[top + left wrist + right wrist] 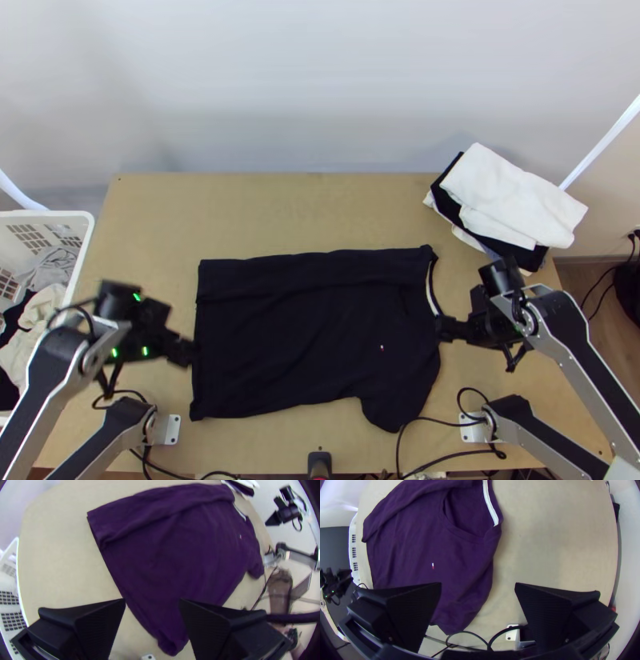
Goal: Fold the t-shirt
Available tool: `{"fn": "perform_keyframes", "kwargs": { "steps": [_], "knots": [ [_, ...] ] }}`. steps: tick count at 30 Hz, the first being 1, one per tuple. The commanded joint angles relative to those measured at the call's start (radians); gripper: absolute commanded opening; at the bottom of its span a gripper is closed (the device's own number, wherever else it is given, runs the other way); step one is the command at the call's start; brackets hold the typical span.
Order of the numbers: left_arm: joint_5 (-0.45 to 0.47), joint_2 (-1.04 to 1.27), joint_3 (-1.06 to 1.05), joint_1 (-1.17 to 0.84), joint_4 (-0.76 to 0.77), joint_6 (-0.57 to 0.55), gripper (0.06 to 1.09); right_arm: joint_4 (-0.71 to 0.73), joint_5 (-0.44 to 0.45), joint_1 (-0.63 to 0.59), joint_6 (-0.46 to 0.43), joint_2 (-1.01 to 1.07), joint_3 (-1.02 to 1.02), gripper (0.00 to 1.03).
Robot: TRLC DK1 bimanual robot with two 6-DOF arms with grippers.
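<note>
We see a white slotted basket [78, 214] holding rumpled grey, cream and dark cloths [50, 268]; the left gripper [186, 352], wide open, empty, by the hem; a dark, softly creased t-shirt [304, 336] spread on the table, far edge folded in; the right gripper [446, 329], wide open, empty, by the collar; stacked white and black cloths [512, 200].

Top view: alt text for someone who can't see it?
Dark t-shirt on a wooden table, collar right, far side folded over, near sleeve out, between two robot arms. Cloth pile far right; laundry basket left.
</note>
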Motion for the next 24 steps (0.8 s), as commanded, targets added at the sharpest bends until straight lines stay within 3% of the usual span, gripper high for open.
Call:
{"fn": "perform_keyframes", "kwargs": {
  "steps": [1,2,8,24],
  "knots": [
    [-0.04,0.033,-0.015,-0.11,-0.123,0.032,0.7,-0.041,-0.032,0.007,0.014,0.0,-0.033,0.99],
    [-0.041,0.056,-0.009,-0.136,-0.145,0.014,0.66,-0.043,-0.038,0.012,0.015,0.002,-0.036,0.99],
    [-0.043,0.17,-0.029,-0.357,-0.211,-0.123,0.64,-0.043,-0.053,0.045,0.035,0.008,-0.037,0.99],
    [-0.054,0.431,-0.107,-0.59,-0.211,-0.235,0.64,-0.05,-0.062,0.047,0.034,-0.006,-0.036,0.99]
  ]
}}
